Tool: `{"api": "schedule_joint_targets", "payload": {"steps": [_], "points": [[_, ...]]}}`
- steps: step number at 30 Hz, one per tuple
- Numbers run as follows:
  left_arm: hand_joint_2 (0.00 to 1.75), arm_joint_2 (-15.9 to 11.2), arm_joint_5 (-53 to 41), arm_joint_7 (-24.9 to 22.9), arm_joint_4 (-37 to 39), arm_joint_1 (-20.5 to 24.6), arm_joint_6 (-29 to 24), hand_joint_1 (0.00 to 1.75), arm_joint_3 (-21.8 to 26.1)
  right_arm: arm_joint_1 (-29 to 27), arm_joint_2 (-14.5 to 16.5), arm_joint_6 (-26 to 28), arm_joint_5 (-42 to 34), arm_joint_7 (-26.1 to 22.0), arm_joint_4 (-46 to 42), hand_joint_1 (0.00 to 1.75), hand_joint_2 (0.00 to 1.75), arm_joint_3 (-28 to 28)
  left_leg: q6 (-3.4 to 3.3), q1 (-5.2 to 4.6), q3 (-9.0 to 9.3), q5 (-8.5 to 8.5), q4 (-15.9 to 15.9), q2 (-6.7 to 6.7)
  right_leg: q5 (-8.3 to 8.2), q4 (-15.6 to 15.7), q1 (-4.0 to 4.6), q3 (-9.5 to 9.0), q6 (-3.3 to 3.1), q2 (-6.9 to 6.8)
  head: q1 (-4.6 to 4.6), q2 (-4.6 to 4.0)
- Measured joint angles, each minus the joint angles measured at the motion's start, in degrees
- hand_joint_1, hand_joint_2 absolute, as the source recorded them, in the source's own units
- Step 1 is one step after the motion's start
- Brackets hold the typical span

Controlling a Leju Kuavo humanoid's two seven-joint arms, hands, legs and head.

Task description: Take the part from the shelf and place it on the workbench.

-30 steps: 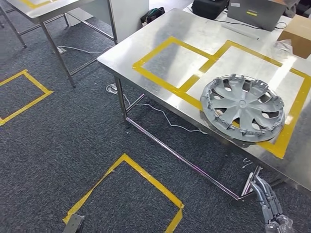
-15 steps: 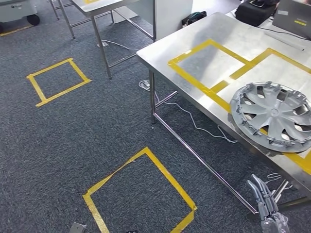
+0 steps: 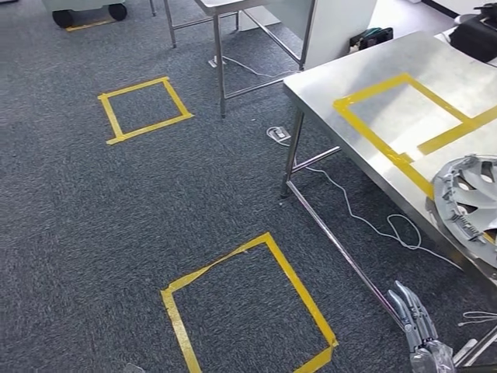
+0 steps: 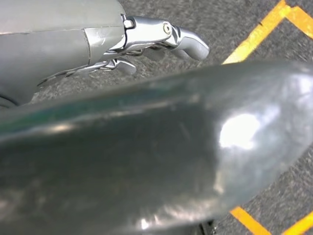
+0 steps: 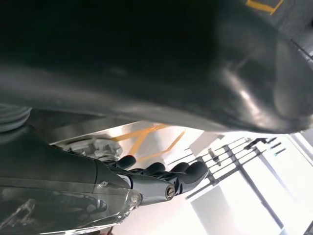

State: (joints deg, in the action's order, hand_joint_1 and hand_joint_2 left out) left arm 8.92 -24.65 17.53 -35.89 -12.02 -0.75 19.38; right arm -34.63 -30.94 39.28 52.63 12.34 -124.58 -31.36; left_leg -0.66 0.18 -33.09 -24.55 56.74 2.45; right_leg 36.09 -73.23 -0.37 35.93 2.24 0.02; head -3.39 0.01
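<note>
Dark grey carpet [image 3: 88, 233] with yellow tape squares [image 3: 249, 307] covers the floor in the head view. At the right, a steel tabletop [image 3: 375, 78] carries more yellow tape, and the grey wheel cover [image 3: 466, 198] lies flat at its near edge, cut off by the frame. Below it the right hand [image 3: 419, 326] hangs over the floor, fingers straight and close together, holding nothing.

From the left wrist, the left hand [image 4: 110, 44] shows fingers extended over carpet, empty.

From the right wrist, the right hand's dark fingers [image 5: 184, 174] lie straight, the wheel cover [image 5: 88, 147] beyond them.
</note>
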Motion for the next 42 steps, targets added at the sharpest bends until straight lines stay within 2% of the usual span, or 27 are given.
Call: {"api": "schedule_joint_targets", "payload": {"steps": [1, 3, 5, 6, 8, 10, 12, 13, 14, 15, 16, 17, 19, 21, 23, 25, 27, 28, 29, 30, 31, 32, 34, 36, 38, 40, 42], "points": [[0.0, 0.48, -0.81, -0.16, -0.93, -0.39, 0.25, 0.0, 0.54, -0.22, 0.0, 0.0, -0.07, -0.01, 0.0, 0.0, 0.0, 0.07, 0.0, -0.09, -0.02, 0.13, 0.0, 0.82, -1.88, 2.66, 0.14, -1.33, -0.35, 0.4, 0.0, -0.01], [0.0, 1.31, -2.02, -0.22, -2.32, -0.85, 0.64, 0.0, 1.6, -0.6, 0.0, 0.01, -0.33, -0.01, 0.01, 0.0, 0.0, 0.17, 0.17, -0.15, -0.16, 0.44, 0.05, 2.34, -5.72, 10.52, 0.27, -5.08, -0.96, 3.06, 0.02, -0.01], [0.0, 1.96, -2.91, -0.22, -3.44, -0.98, 1.02, 0.0, 2.6, -0.84, 0.01, 0.02, -0.65, 0.02, 0.03, 0.0, 0.0, 0.2, 0.67, -0.03, -0.77, 0.94, 0.15, 3.76, -6.94, 15.15, 0.33, -7.1, -1.14, 5.16, 0.03, -0.01], [0.0, 2.23, -3.39, -0.23, -3.95, -1.1, 1.29, 0.0, 3.1, -0.89, 0.01, 0.02, -0.96, -0.05, 0.07, 0.0, 0.0, 0.21, 1.07, 0.09, -1.19, 1.34, 0.1, 4.45, -6.84, 15.66, 0.42, -7.26, -1.14, 5.08, 0.03, -0.01], [0.0, 2.73, -4.65, -0.33, -4.96, -1.56, 2.16, 0.0, 4.35, -0.87, 0.07, 0.02, -2.2, -0.65, 0.18, 0.0, 0.0, 0.48, 1.88, 0.32, -1.93, 1.92, -0.06, 5.25, -7.41, 16.38, 0.48, -7.38, -1.26, 3.64, 0.08, -0.01], [0.0, 3.29, -6.37, -0.43, -6.03, -1.97, 3.23, 0.0, 5.92, -0.9, 0.52, 0.01, -4.46, -2.01, 0.68, 0.0, 0.0, 1.39, 2.32, 0.03, -3.25, 0.01, 2.12, 3.0, -8.31, 17.27, 0.39, -7.39, -1.61, 2.02, 0.31, -0.01], [0.0, 3.88, -8.31, -0.44, -7.19, -1.97, 4.37, 0.0, 7.69, -1.18, 1.52, -0.01, -7.85, -4.05, 2.08, 0.0, 0.0, 3.05, 2.58, -0.22, -6.06, -4.23, 8.58, -0.34, -8.79, 17.62, 0.44, -7.12, -1.91, 0.15, 0.56, -0.01], [0.0, 4.17, -9.13, -0.44, -7.72, -1.92, 4.86, 0.0, 8.62, -1.3, 2.08, -0.01, -9.47, -5.12, 3.03, 0.0, 0.0, 4.02, 2.77, -0.19, -7.43, -5.87, 12.15, -1.12, -8.89, 17.6, 0.47, -6.92, -1.98, -0.87, 0.63, 0.0], [0.0, 4.42, -9.73, -0.44, -8.17, -1.91, 5.21, 0.0, 9.51, -1.38, 2.54, -0.01, -10.65, -5.99, 3.93, 0.0, 0.0, 4.94, 2.96, -0.12, -8.14, -6.56, 14.49, -1.51, -8.94, 17.57, 0.45, -6.77, -1.97, -1.8, 0.64, 0.0], [0.0, 4.65, -10.13, -0.43, -8.55, -1.96, 5.46, 0.0, 10.31, -1.4, 2.94, -0.01, -11.52, -6.61, 4.72, 0.0, 0.0, 5.76, 3.15, -0.01, -7.87, -6.18, 14.91, -1.76, -8.95, 17.54, 0.38, -6.72, -1.94, -2.65, 0.65, 0.0], [0.0, 4.87, -10.61, -0.4, -8.9, -2.03, 5.73, 0.0, 11.02, -1.4, 3.33, -0.01, -12.52, -6.97, 5.43, 0.0, 0.0, 6.51, 3.35, 0.14, -6.49, -4.76, 13.04, -2.12, -8.91, 17.52, 0.27, -6.77, -1.84, -3.43, 0.66, 0.0], [0.0, 5.11, -11.26, -0.34, -9.3, -2.08, 6.06, 0.0, 11.72, -1.41, 3.81, -0.02, -14.11, -7.24, 6.24, 0.0, 0.0, 7.29, 3.57, 0.29, -4.28, -2.75, 9.42, -2.87, -8.81, 17.48, 0.15, -6.92, -1.64, -4.15, 0.66, -0.01], [0.0, 5.83, -13.12, -0.17, -10.22, -1.98, 7.11, 0.0, 13.37, -1.49, 5.03, -0.33, -19.3, -8.21, 8.87, 0.0, 0.0, 9.39, 3.72, 0.13, -0.3, -0.23, 2.22, -5.23, -8.41, 17.15, 0.26, -6.98, -0.94, -5.47, 0.84, -0.01], [0.0, 6.89, -15.41, -0.03, -11.35, -1.91, 8.57, 0.0, 15.47, -1.48, 6.63, -2.12, -25.28, -10.63, 12.98, 0.0, 0.0, 12.34, 3.02, -0.15, 0.72, -0.14, -0.25, -6.1, -8.11, 16.78, 0.62, -7.0, -0.36, -6.64, 0.9, 0.0], [0.0, 8.11, -17.78, 0.11, -12.52, -2.09, 10.25, 0.0, 18.06, -0.9, 9.48, -7.18, -29.94, -14.49, 18.69, 0.0, 0.0, 16.58, 2.02, -0.04, 0.45, -0.05, -0.35, -4.82, -7.85, 16.73, 0.63, -7.17, -0.03, -7.39, 0.76, 0.01], [0.0, 9.16, -19.17, 0.32, -13.63, -2.26, 11.46, 0.0, 20.5, 0.16, 13.6, -13.81, -31.68, -19.04, 25.49, 0.0, 0.0, 22.22, 1.21, 0.06, 0.35, 0.13, -0.44, -3.57, -6.03, 14.56, 0.27, -6.31, 0.28, -4.89, 0.59, 0.0], [0.0, 9.75, -19.45, 0.55, -14.58, -2.24, 11.93, 0.0, 21.96, 0.81, 17.54, -17.9, -31.18, -22.39, 31.34, 0.0, 0.0, 27.77, 0.57, -0.01, 0.21, 0.26, -0.47, -2.24, -2.41, 7.5, 0.04, -3.09, 0.4, -1.3, 0.33, 0.0], [0.0, 9.92, -19.47, 0.62, -14.91, -2.21, 12.02, 0.0, 22.42, 0.96, 19.25, -18.96, -30.71, -23.19, 33.56, 0.0, 0.0, 30.13, 0.4, -0.12, 0.13, 0.31, -0.47, -1.46, -0.86, 3.24, 0.1, -0.93, 0.35, -0.57, 0.25, -0.01], [0.0, 10.01, -19.48, 0.66, -15.17, -2.24, 12.08, 0.0, 22.82, 1.12, 20.77, -19.82, -30.14, -23.56, 35.32, 0.0, 0.0, 32.13, 0.31, -0.24, 0.09, 0.35, -0.47, -0.67, -0.16, 0.11, 0.22, 0.88, 0.18, -0.26, 0.2, -0.01], [0.0, 10.1, -19.48, 0.67, -15.37, -2.29, 12.11, 0.0, 23.21, 1.32, 22.16, -20.71, -29.48, -23.73, 36.67, 0.0, 0.0, 33.86, 0.24, -0.35, 0.07, 0.37, -0.47, 0.12, -0.62, -0.94, 0.38, 1.83, -0.1, -0.09, 0.19, -0.01], [0.0, 10.16, -19.48, 0.67, -15.54, -2.34, 12.13, 0.0, 23.52, 1.49, 23.44, -21.57, -28.8, -23.76, 37.64, 0.0, 0.0, 35.38, 0.2, -0.42, 0.1, 0.39, -0.47, 0.91, -2.19, 0.39, 0.56, 1.68, -0.48, 0.12, 0.2, -0.01], [0.0, 10.22, -19.48, 0.67, -15.69, -2.37, 12.14, 0.0, 23.75, 1.59, 24.56, -22.27, -28.22, -23.77, 38.29, 0.0, 0.0, 36.78, 0.17, -0.43, 0.13, 0.41, -0.47, 1.72, -4.65, 3.91, 0.76, 0.47, -0.92, 0.73, 0.2, -0.01], [0.0, 10.34, -19.48, 0.67, -15.89, -2.39, 12.17, 0.0, 24.05, 1.63, 26.37, -23.17, -27.43, -23.81, 39.23, 0.0, 0.0, 39.34, 0.22, -0.27, 0.0, 0.47, -0.41, 3.23, -8.75, 11.66, 0.96, -2.65, -1.71, 3.91, 0.21, -0.01], [0.0, 10.4, -19.49, 0.67, -15.95, -2.5, 12.21, 0.0, 24.25, 1.58, 27.62, -23.48, -27.14, -23.83, 39.95, 0.0, 0.0, 41.29, 0.64, 0.19, -0.45, 0.77, -0.39, 4.59, -10.16, 14.94, 1.07, -4.19, -1.99, 5.95, 0.15, 0.0], [0.0, 10.4, -19.51, 0.68, -15.97, -2.72, 12.23, 0.0, 24.51, 1.74, 28.51, -23.58, -27.03, -23.85, 40.39, 0.0, 0.0, 42.46, 1.34, 0.54, -0.82, 1.21, -0.83, 5.58, -10.74, 15.87, 1.15, -4.63, -1.96, 4.76, 0.07, 0.0], [0.0, 10.4, -19.53, 0.68, -16.06, -2.82, 12.25, 0.0, 24.76, 2.14, 29.25, -23.61, -26.98, -23.91, 40.62, 0.0, 0.0, 43.12, 1.68, 0.18, -1.71, 0.13, 0.04, 3.35, -11.11, 18.12, 1.02, -5.52, -2.06, 3.05, 0.35, 0.0], [0.0, 10.37, -19.59, 0.69, -16.2, -2.74, 12.27, 0.0, 24.85, 2.2, 29.95, -23.64, -26.96, -23.93, 40.95, 0.0, 0.0, 43.58, 1.76, -0.21, -4.47, -3.12, 5.44, -0.03, -11.07, 19.67, 0.9, -6.11, -2.15, 1.12, 0.77, -0.01]]}}
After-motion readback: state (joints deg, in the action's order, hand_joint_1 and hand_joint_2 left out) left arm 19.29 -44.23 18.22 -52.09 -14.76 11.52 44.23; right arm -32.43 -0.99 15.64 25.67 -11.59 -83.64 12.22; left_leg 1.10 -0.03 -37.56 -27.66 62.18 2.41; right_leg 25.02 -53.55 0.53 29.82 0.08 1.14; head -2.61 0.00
